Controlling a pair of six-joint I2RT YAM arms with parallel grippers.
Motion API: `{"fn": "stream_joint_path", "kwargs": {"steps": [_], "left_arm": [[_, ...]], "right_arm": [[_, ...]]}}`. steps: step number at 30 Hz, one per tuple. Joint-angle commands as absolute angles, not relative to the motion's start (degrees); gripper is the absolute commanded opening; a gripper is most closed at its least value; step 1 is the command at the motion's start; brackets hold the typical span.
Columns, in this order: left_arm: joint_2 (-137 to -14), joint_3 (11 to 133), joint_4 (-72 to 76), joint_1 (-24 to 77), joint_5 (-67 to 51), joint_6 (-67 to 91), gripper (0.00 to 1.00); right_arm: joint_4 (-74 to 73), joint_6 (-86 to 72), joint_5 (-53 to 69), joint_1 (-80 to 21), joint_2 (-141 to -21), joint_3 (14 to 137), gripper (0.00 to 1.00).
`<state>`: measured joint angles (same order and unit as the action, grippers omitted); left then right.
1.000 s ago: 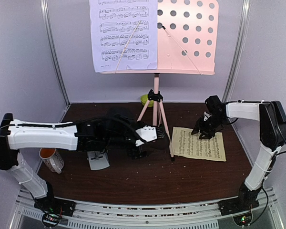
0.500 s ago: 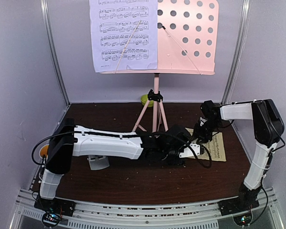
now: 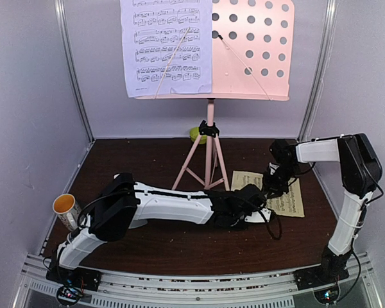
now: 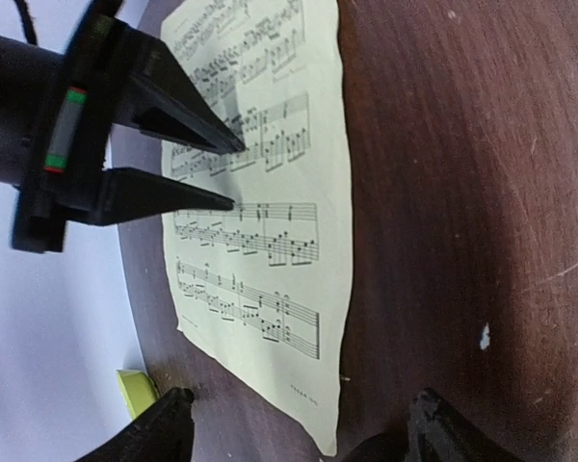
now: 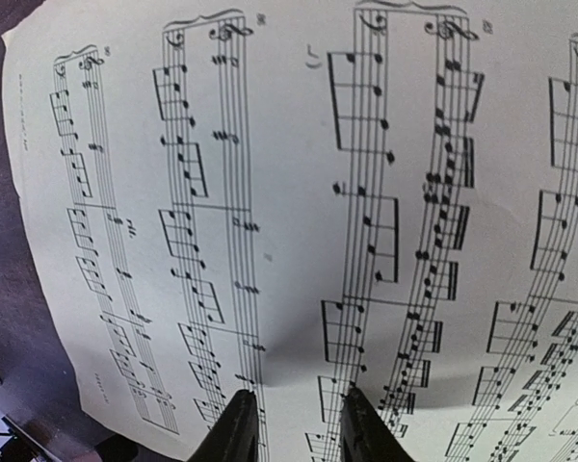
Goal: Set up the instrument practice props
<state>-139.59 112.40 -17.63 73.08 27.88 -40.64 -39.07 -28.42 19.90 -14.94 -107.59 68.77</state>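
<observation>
Pale-yellow sheet-music page (image 3: 292,200) lies flat on my counter (image 3: 147,160), just right of the pink music stand (image 3: 209,144). My right end effector (image 5: 299,412) rests both tips on the page, set narrow with a gap between them. My left end effector (image 4: 306,431), spread wide and holding nothing, sits at the page's corner.

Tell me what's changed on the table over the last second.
The left end effector swept rightward across the table and is now open at the corner of the pale-yellow page. The right end effector narrowed its fingers, with the tips on that page, but is not visibly gripping it. The pink music stand, the lavender page and the pale-yellow page stayed put.
</observation>
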Motion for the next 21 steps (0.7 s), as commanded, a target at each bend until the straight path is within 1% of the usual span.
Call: {"fn": "stream_joint_path", "kwargs": {"steps": [1,6,12,16,21], "left_arm": [[-142.4,114.6,-15.7,72.9,30.0,-45.0,0.79],[-144.4,114.6,-13.8,72.8,31.9,-47.5,0.78],[-146.0,115.6,-10.6,71.8,32.0,-50.2,0.71],[-145.8,116.4,-8.3,71.8,25.6,-51.3,0.62],[-146.4,118.2,-6.9,71.7,21.7,-51.0,0.48]], "right_arm": [[-44.2,-26.6,17.0,-15.2,-105.2,64.5,0.31],[-44.0,-26.5,17.8,-15.2,-103.2,61.0,0.31],[-44.3,-26.4,19.7,-15.6,-100.8,57.9,0.31],[-44.7,-25.9,20.7,-16.0,-100.2,56.8,0.31],[-45.9,-25.1,21.6,-16.0,-98.8,57.0,0.32]]}}
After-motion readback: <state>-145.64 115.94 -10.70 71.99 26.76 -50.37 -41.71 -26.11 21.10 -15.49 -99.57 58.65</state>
